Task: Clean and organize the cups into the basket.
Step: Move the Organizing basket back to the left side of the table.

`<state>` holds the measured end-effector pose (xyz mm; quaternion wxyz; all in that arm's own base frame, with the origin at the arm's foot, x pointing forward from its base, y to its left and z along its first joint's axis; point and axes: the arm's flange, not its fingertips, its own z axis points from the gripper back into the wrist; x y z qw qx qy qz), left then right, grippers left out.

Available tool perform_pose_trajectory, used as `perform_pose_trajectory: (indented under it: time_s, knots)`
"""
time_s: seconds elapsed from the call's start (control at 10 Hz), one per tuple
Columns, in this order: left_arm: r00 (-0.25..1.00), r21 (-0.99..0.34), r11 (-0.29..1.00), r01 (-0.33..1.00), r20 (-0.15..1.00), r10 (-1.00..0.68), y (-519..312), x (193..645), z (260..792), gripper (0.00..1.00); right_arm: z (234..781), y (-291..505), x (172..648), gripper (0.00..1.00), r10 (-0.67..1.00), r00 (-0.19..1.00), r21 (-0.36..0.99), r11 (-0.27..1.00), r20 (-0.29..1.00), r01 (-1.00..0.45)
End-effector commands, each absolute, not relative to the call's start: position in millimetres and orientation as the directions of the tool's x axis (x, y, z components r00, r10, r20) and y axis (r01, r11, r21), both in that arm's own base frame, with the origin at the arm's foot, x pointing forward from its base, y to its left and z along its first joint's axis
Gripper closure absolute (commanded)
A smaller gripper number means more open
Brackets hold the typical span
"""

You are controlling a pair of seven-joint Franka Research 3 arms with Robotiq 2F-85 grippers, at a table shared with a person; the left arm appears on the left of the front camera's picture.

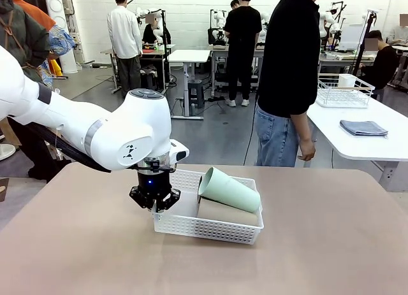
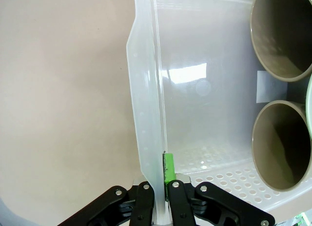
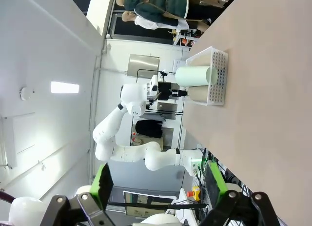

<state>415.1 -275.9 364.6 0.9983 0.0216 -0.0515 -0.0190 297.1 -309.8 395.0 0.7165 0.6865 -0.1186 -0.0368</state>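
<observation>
The left claw (image 1: 155,199) is clamped on the near-left rim of the white basket (image 1: 210,230) — probably to drag or square it on the desk (image 1: 76,244). Its arm reaches in with the wrist pointing straight down. Inside, the mint cup (image 1: 229,189) lies across two tan cups (image 2: 280,33). The right claw (image 3: 163,196) hangs wide apart, empty, well away.

Count at this moment:
- Basket (image 1: 210,230), white perforated: 1, mid-table.
- Cups, total 3, all lying in basket: mint green cup (image 1: 229,189): 1, on top; tan-brown cups (image 2: 282,33): 2, underneath, open mouths side by side in left wrist view.
- Wire-rack basket (image 1: 344,91): 1, far right table.
- Folded grey cloth (image 1: 363,127): 1, same table.
</observation>
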Motion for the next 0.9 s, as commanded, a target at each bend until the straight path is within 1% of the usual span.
perform_pose_trajectory:
  time_s: [0.0,0.4,0.5,0.6,0.8]
  knots:
    - [0.993,0.051,0.998,0.033,0.111,-0.038,-278,414,366,1.00,395,-310,296,0.00,-0.217,0.969,0.993,0.051,0.118,-0.110]
    - [0.993,0.051,0.998,0.033,0.111,-0.038,-278,414,366,1.00,395,-310,296,0.00,-0.217,0.969,0.993,0.051,0.118,-0.110]
    - [0.994,0.045,0.998,0.036,0.102,-0.040,-276,415,365,0.95,395,-310,296,0.00,-0.217,0.969,0.993,0.051,0.118,-0.110]
    - [0.997,0.020,0.999,0.036,0.074,-0.037,-250,420,362,0.96,395,-310,296,0.00,-0.217,0.969,0.993,0.051,0.118,-0.110]
    - [0.996,-0.010,0.999,0.043,0.080,-0.042,-178,413,367,0.96,395,-310,296,0.00,-0.217,0.969,0.993,0.051,0.118,-0.110]
